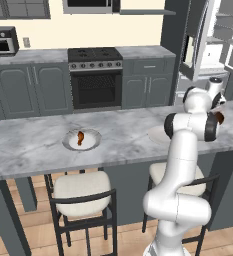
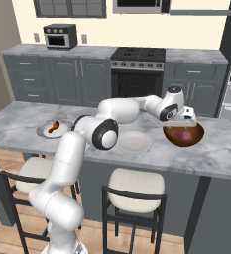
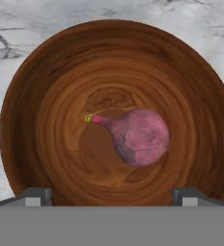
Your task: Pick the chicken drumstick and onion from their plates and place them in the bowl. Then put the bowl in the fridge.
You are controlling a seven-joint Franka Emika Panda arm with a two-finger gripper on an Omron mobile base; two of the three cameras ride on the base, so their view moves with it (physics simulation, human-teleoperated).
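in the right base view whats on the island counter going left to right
grey-rimmed plate holding the chicken drumstick → pale plate → reddish-brown bowl with the onion inside, the open pincer above it

table (image 2: 18, 119): grey marble island
left end: grey-rimmed plate (image 2: 43, 132)
middle, front edge: pale plate (image 2: 137, 143)
right: bowl (image 2: 196, 136)

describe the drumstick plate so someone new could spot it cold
Start at the long marble island counter with stools tucked under it. At its end away from the fridge sits a grey-rimmed plate with a white centre. Unlike the bare pale plate and the wooden bowl nearby, it carries the orange-brown chicken drumstick.
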